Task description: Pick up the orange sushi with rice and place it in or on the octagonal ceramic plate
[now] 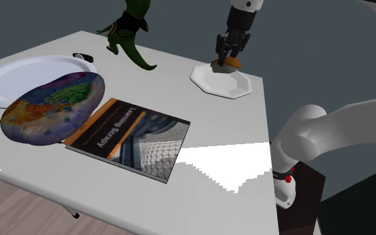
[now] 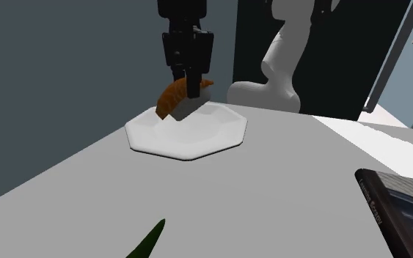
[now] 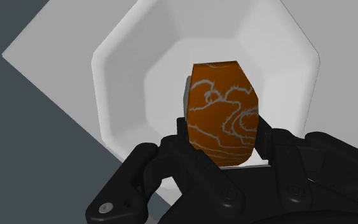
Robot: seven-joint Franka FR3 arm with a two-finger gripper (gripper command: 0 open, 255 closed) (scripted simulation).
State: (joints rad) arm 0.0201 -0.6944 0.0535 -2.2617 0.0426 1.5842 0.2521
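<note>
An orange sushi piece (image 2: 174, 96) with a pale rice base is clasped between the black fingers of my gripper (image 2: 190, 91), which is shut on it. It hangs just above the white octagonal plate (image 2: 219, 132), tilted, with its lower end close to the plate's surface. In the shoulder view the gripper (image 1: 230, 62) holds the sushi (image 1: 228, 65) over the plate (image 1: 214, 83) at the table's far corner. Through the wrist view the orange sushi (image 3: 223, 114) with pale streaks sits over the middle of the plate (image 3: 139, 57).
On the white table lie a book (image 1: 136, 137), a colourful rounded object (image 1: 49, 110), a large round white plate (image 1: 6, 80) and a green toy figure (image 1: 129, 37). The table edge runs close behind the octagonal plate. The book's corner (image 2: 399, 201) shows in the second exterior view.
</note>
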